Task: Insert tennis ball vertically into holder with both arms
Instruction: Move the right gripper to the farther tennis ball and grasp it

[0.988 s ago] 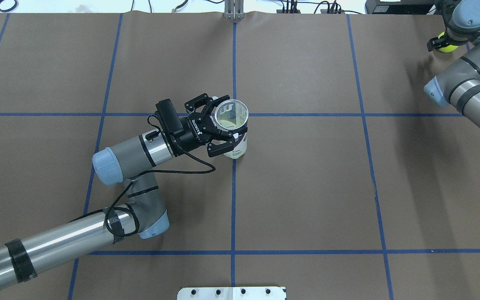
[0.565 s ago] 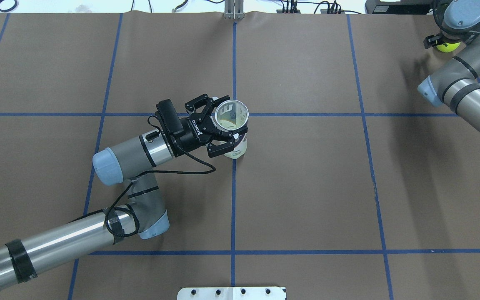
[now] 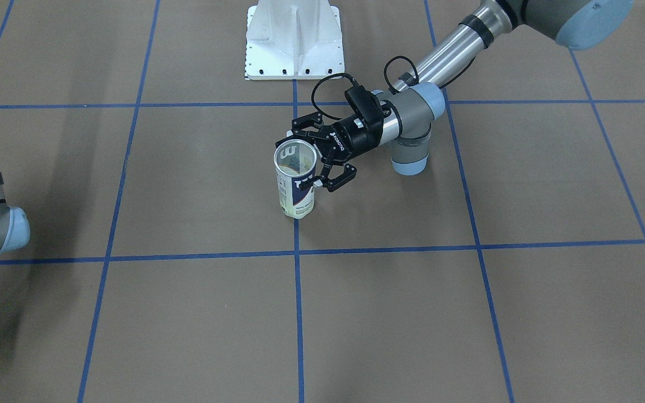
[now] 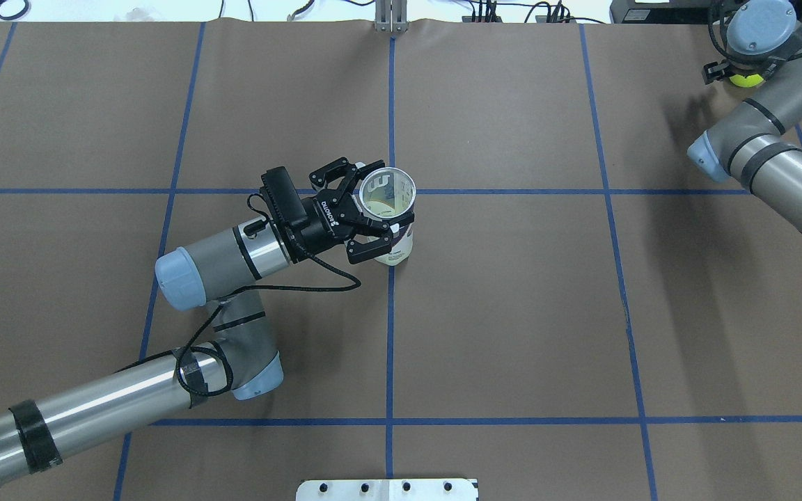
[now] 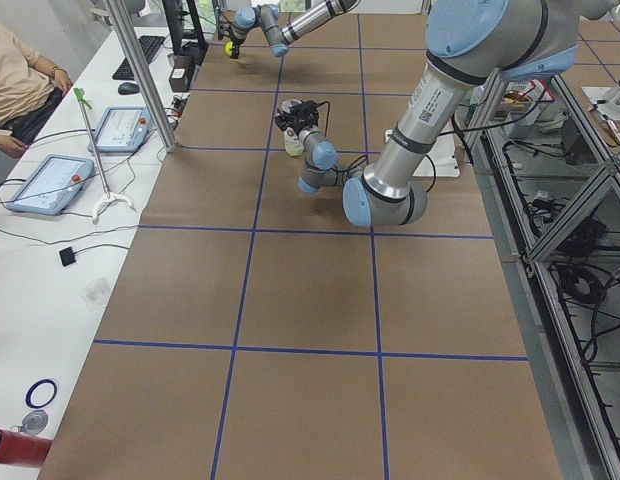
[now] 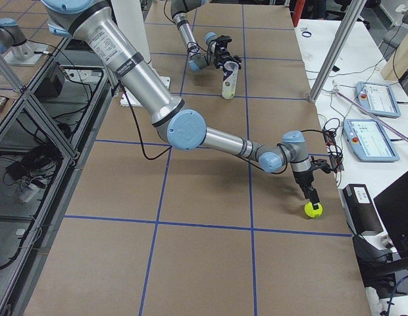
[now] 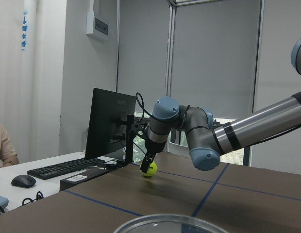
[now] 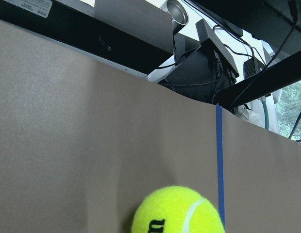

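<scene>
The holder (image 4: 394,252) stands upright near the table's middle, open end up and empty; it also shows in the front view (image 3: 295,196). My left gripper (image 4: 381,209) is open around the holder's upper part from the side (image 3: 307,162). The tennis ball (image 4: 745,79) is at the far right corner, low at the table surface. My right gripper (image 6: 313,199) points down at a slant and is open at the ball (image 6: 314,209). The left wrist view shows the right gripper's fingers (image 7: 148,161) open at the ball (image 7: 149,169). The right wrist view shows the ball (image 8: 177,211), its fingers out of frame.
The white pedestal base (image 3: 294,39) sits at the robot's edge. A side desk beyond the far edge holds a monitor (image 7: 111,121), a keyboard (image 7: 63,167) and tablets (image 6: 375,138). An operator (image 5: 20,80) sits there. Blue tape lines (image 4: 390,313) grid the brown table.
My right arm's wrist has shifted left and toward the far edge, the ball staying in place. My left arm and the holder have not moved.
</scene>
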